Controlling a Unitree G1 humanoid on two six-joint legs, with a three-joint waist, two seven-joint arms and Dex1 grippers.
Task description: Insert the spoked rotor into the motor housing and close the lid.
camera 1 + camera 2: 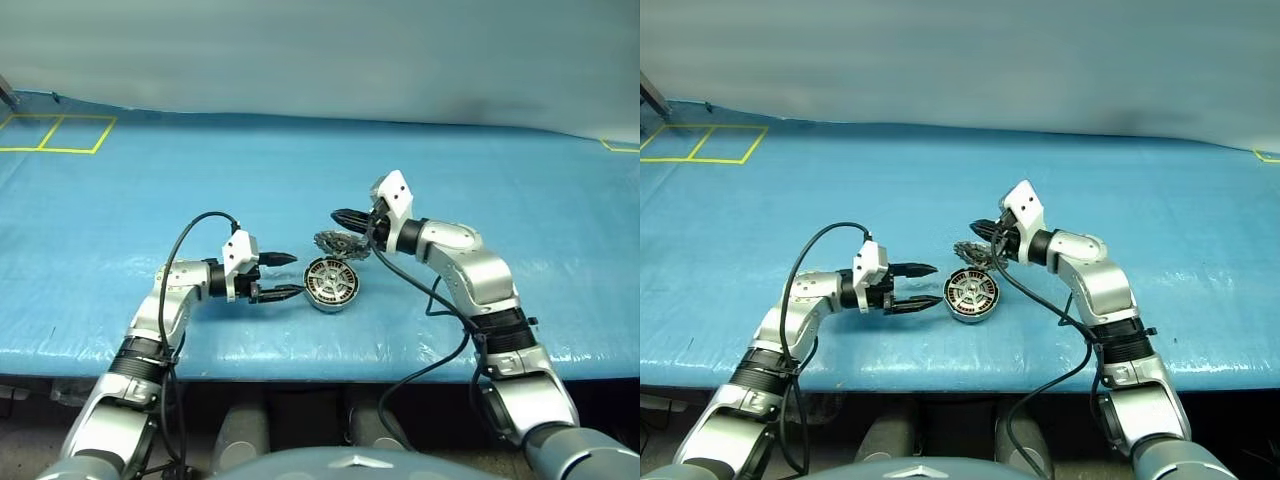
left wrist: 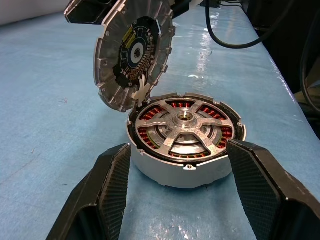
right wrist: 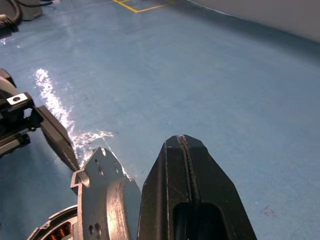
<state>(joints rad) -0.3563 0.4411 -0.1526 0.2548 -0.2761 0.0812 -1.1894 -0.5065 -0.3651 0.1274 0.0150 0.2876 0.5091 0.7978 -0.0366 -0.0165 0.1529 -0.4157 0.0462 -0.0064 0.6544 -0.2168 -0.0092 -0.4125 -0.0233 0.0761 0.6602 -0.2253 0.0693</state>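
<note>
The desk (image 1: 120,200) has a blue cover, and yellow lines mark its far left corner. The motor housing (image 1: 331,283) sits on the cover near the front edge, about halfway between the left and right sides. It is a round grey puck.

The spoked rotor (image 2: 185,125) is already inside the motor housing. It lies flat, and its silver spokes reach out from a hub in the middle. Copper-brown wire shows in the gaps between the spokes.

The lid (image 2: 133,53) is open. It stands tilted up from the far edge of the motor housing, where the two are joined. Its inner side, with a dark middle, faces the left gripper.

The left gripper (image 1: 285,275) is open. It points sideways at the motor housing, just beside it on the side nearer the desk's left edge. In the left wrist view, its two black fingers (image 2: 107,190) sit on either side of the housing, close to it but not touching.

The right gripper (image 1: 337,215) is closed and holds nothing. Its two fingers (image 3: 192,200) are pressed flat together. It is up by the raised lid, on the lid's outer side. I cannot tell if it touches the lid.
</note>
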